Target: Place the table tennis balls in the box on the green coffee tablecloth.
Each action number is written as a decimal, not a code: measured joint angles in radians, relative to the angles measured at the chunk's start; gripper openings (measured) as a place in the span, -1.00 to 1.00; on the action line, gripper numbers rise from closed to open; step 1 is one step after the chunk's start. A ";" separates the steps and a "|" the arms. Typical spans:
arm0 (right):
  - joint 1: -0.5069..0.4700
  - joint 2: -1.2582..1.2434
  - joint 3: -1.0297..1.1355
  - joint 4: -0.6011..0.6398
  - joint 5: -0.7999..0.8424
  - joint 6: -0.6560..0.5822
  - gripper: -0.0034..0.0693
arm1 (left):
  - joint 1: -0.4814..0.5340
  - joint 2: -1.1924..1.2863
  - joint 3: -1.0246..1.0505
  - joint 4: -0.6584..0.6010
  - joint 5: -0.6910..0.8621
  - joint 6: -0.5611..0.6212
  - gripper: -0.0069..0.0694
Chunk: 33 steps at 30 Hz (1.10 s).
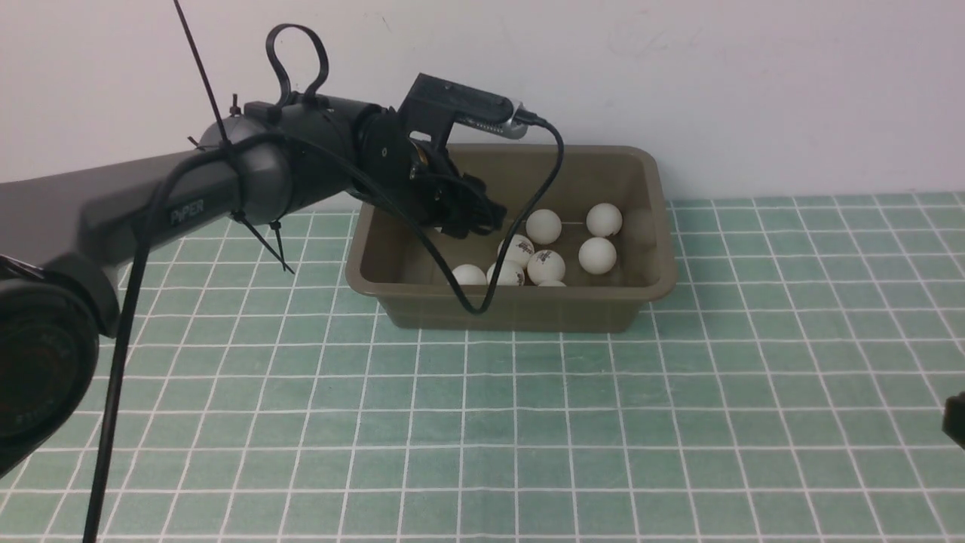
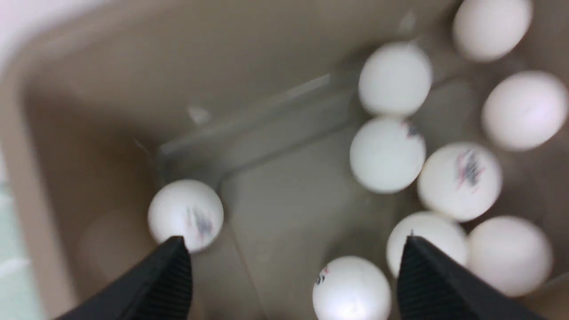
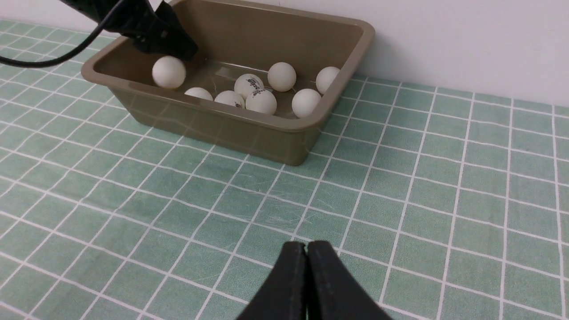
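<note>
We are at the drop: our left gripper hangs wide open over the box, one ball loose just below it, the other balls resting inside. No ball shows on the tablecloth. Next we lift clear of the rim. Right gripper is closed, empty, well apart.

In the front view the left gripper and its cable cover the box's ten-o'clock interior, and the near wall hides the lower halves of three table tennis balls. The right arm shows only as a dark sliver cut off at three o'clock. The left wrist view is motion-blurred; ball logos are unreadable smears, and the fingers are cropped at six o'clock.
</note>
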 joint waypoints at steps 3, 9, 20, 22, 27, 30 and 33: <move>0.000 0.000 0.000 0.001 0.000 0.000 -0.95 | 0.000 -0.066 -0.087 0.032 0.088 0.001 0.41; 0.000 0.000 0.000 -0.011 0.000 0.000 -0.95 | 0.001 -0.248 -0.145 0.204 0.300 -0.002 -0.60; 0.000 0.000 0.000 -0.013 0.000 0.000 -0.95 | 0.001 -0.502 -0.061 0.178 0.449 -0.016 -0.83; 0.000 0.000 0.000 -0.012 0.000 0.000 -0.95 | 0.001 -0.579 0.028 0.151 0.390 -0.016 -0.83; 0.000 0.000 0.000 -0.012 0.000 0.000 -0.95 | 0.001 -0.743 0.246 0.119 0.265 -0.014 -0.83; 0.000 0.000 0.000 -0.013 0.000 0.000 -0.95 | 0.001 -0.827 0.362 0.114 0.206 -0.018 -0.83; 0.000 0.000 0.000 -0.013 0.000 0.000 -0.95 | 0.001 -0.926 0.499 0.101 0.164 -0.029 -0.83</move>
